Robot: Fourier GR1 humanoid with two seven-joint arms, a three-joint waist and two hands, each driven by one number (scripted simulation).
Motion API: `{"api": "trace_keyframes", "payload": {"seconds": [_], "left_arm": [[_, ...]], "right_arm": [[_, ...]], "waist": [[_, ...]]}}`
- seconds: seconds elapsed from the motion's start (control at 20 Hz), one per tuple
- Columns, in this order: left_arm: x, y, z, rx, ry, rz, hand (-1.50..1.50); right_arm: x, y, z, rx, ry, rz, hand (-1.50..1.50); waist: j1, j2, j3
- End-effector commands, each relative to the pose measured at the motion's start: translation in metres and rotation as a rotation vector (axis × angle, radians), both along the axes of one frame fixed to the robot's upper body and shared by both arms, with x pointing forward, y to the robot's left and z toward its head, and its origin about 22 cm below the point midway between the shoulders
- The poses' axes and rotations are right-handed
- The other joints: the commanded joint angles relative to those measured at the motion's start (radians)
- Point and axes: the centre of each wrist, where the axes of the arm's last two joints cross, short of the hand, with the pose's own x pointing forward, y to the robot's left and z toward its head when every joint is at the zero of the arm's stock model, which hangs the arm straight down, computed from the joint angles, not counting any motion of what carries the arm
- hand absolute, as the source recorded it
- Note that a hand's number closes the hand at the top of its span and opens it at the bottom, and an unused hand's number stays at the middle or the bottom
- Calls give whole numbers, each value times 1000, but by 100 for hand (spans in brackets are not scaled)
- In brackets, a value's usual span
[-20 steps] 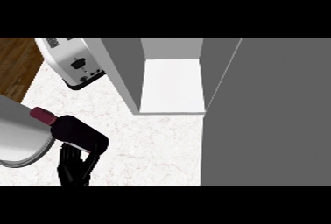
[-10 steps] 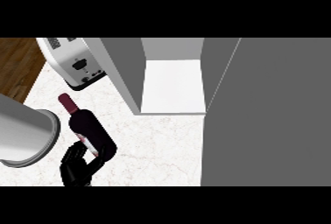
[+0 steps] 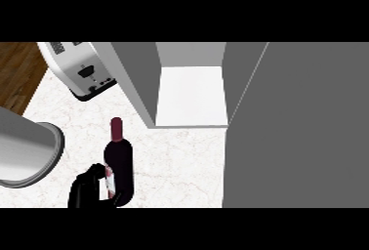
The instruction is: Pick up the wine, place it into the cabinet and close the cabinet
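Observation:
The wine bottle is dark with a red-capped neck pointing toward the far side of the counter. My left hand is at the view's lower left with its fingers curled round the bottle's lower body, hiding part of the label. A grey cylinder shows at the left edge. The cabinet stands open ahead and to the right, its pale floor bare. Its grey door is swung out and fills the right side. My right hand is out of sight.
A white toaster stands at the back left beside the cabinet's left wall. The white marble counter lies between the bottle and the cabinet. A wooden floor shows past the counter's left edge.
The bottle has swung from pointing left to pointing away from me and has shifted a little right. The bottle's neck no longer overlaps the grey cylinder.

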Motion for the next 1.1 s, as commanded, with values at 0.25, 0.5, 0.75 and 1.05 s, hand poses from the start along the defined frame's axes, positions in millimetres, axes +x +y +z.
{"api": "trace_keyframes", "payload": {"seconds": [0.25,0.5,0.75,1.05], "left_arm": [[-38,-1,1,-95,-38,-173,150],[-24,-14,41,-91,-104,-215,150],[-32,-39,61,-127,-97,-249,150],[-14,-42,109,-102,-124,-256,150]], "right_arm": [[4,-3,-15,-6,-18,-5,-150],[8,4,-11,-9,8,4,-150],[17,10,-9,-12,23,-3,-150],[3,-4,4,11,14,12,-150]], "waist": [[8,5,-9],[12,5,-8],[12,6,-9],[5,6,-9]]}}
